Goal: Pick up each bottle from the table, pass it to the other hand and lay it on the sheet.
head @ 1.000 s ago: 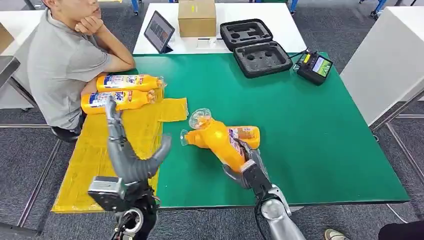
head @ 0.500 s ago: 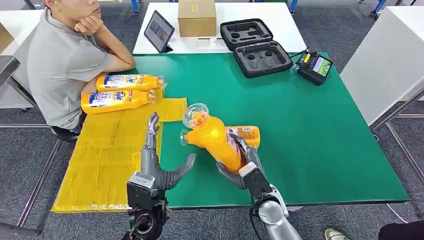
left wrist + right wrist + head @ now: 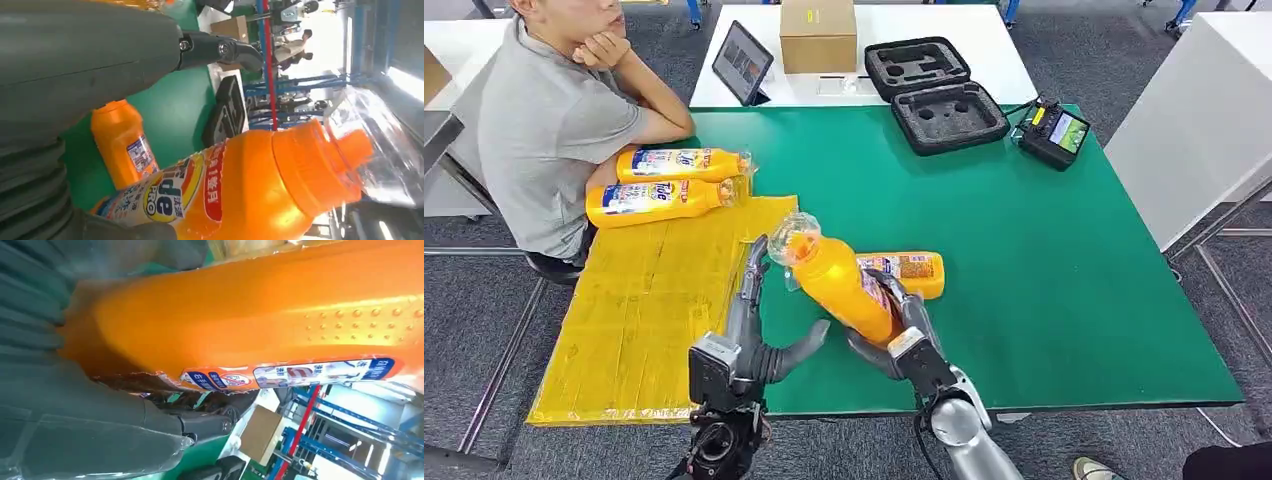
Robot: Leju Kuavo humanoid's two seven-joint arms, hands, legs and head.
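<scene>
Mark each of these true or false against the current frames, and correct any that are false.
1. The right hand holds an orange bottle off the table. True.
2. The left hand already grips that bottle. False: it is open beside it, fingers apart.
3. Two bottles lie at the far end of the yellow sheet. True.
4. No bottle remains on the green table. False: one bottle on the table lies behind the held one.
5. The foam-lined case is closed. False: it lies open.
</scene>
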